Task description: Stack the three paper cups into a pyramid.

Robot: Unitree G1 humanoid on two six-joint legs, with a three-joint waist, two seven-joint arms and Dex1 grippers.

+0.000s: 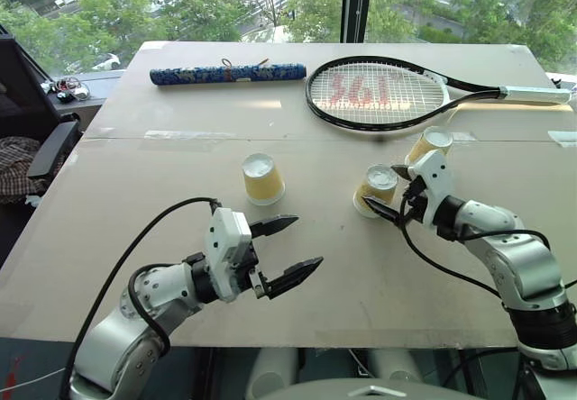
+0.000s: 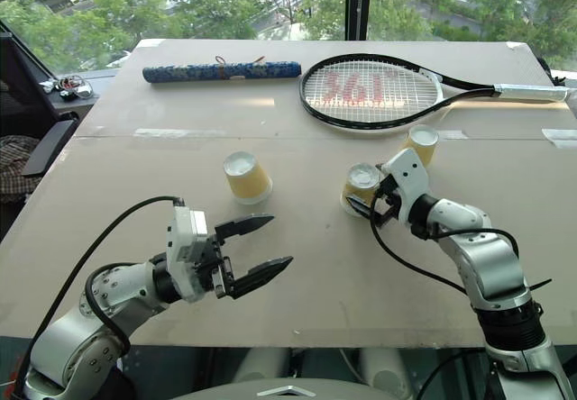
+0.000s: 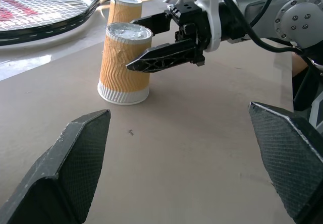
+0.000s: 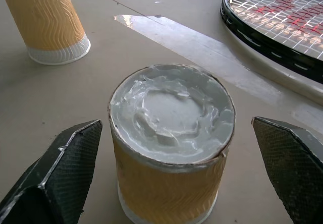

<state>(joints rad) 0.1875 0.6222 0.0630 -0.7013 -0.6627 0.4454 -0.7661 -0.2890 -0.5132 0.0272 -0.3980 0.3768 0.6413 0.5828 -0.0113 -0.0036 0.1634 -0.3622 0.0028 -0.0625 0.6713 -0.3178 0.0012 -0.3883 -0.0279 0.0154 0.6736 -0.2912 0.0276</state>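
Note:
Three paper cups stand upside down on the table, white bases up. The left cup stands alone, ahead of my left gripper, which hovers open and empty above the table. The middle cup sits between the fingers of my right gripper, which is open. In the right wrist view, gaps show on both sides of this cup. The third cup stands just behind the right gripper, next to the racket.
A tennis racket lies across the back of the table, its handle reaching the right edge. A blue patterned roll lies at the back left. A black chair stands off the left edge.

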